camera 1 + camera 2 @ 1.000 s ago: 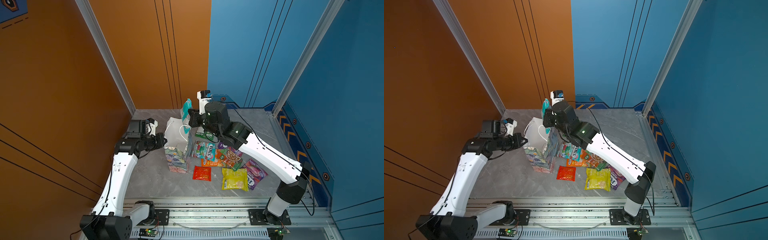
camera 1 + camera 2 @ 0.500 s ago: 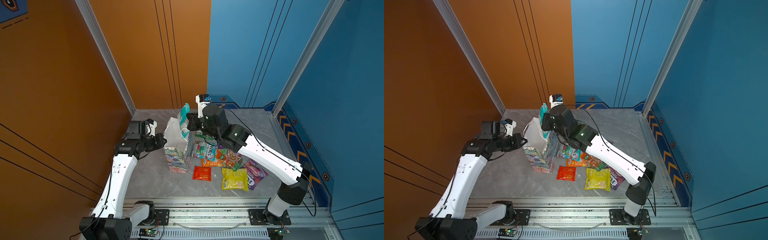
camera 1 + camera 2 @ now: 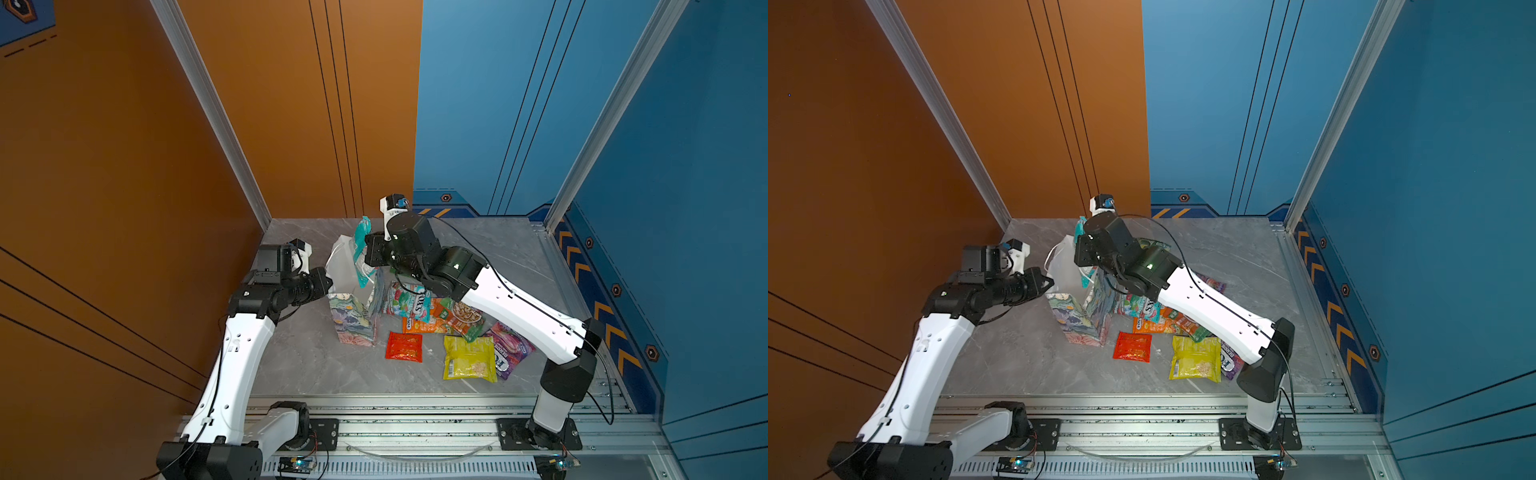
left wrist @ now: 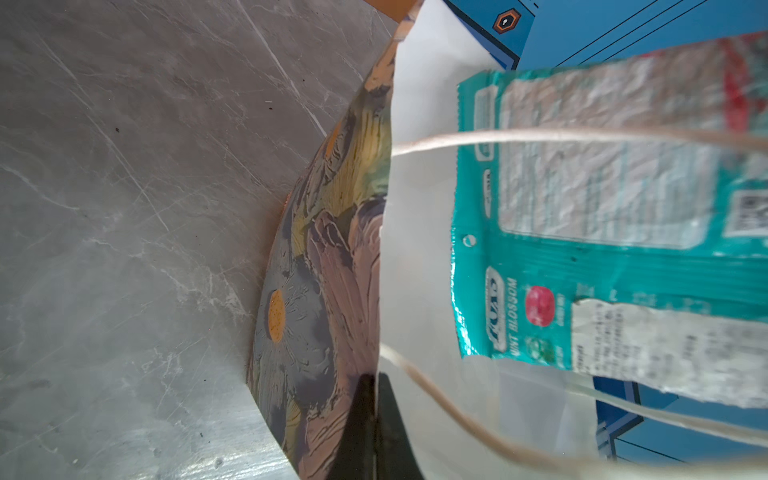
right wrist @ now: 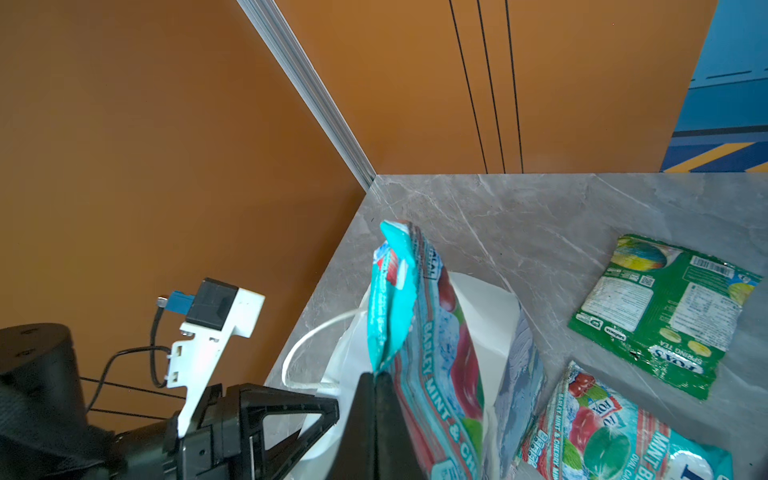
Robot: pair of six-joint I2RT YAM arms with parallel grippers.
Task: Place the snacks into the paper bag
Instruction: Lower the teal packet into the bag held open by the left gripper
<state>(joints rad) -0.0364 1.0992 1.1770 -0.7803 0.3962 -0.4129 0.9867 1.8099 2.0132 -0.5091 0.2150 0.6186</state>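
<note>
My left claw grips the rim of the paper bag, holding it open. My right claw is clamped on the teal packet, lower end inside the mouth. Red packet, yellow packet, green packet and others lie on the surface: most remains.

Here we are in a robotics lab test cell: a booth walled in orange panels and blue panels, framed by aluminium posts, with yellow hazard chevrons low on the side wall. A white left arm and right arm stand on an aluminium rail fronting the grey marble-look surface, a bare circuit board exposed below.
</note>
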